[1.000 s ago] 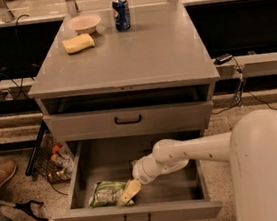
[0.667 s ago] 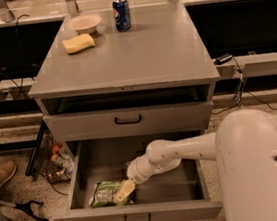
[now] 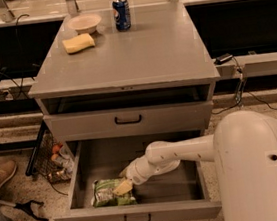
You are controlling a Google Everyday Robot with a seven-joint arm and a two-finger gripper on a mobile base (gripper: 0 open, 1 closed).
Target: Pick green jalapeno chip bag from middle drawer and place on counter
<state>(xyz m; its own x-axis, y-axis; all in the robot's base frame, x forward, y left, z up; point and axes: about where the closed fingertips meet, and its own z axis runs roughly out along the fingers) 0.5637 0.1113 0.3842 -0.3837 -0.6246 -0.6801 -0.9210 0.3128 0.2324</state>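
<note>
Since a second ago, the gripper (image 3: 122,187) has slid leftward in the frame and now sits over the right end of the green jalapeno chip bag (image 3: 107,193), where before it hung off that end. Its pale tip lies on or just above the foil. I cannot tell how far open it is, or whether it has hold of anything yet.

The bag lies flat in the lower left of the frame, on the floor of the middle drawer (image 3: 141,214), close behind the drawer's front wall and nearer its left side. It should handle as a very light, air-puffed foil packet: soft, crinkly, rather slick, with brittle contents. A hard squeeze would likely crush the chips, and a shallow pinch could slip off. The best hold is probably across the puffed body near the right end, or on the flat crimped seam, with gentle pressure.

Just above the open drawer is the upper drawer (image 3: 129,121), closed. Above that spreads the counter (image 3: 136,52), filling the upper middle of the frame. At its far left corner sit a yellow sponge (image 3: 78,43) and a bowl (image 3: 84,23), and at the middle of its far edge a blue can (image 3: 121,14), well apart from the broad bare area nearer the front edge.
</note>
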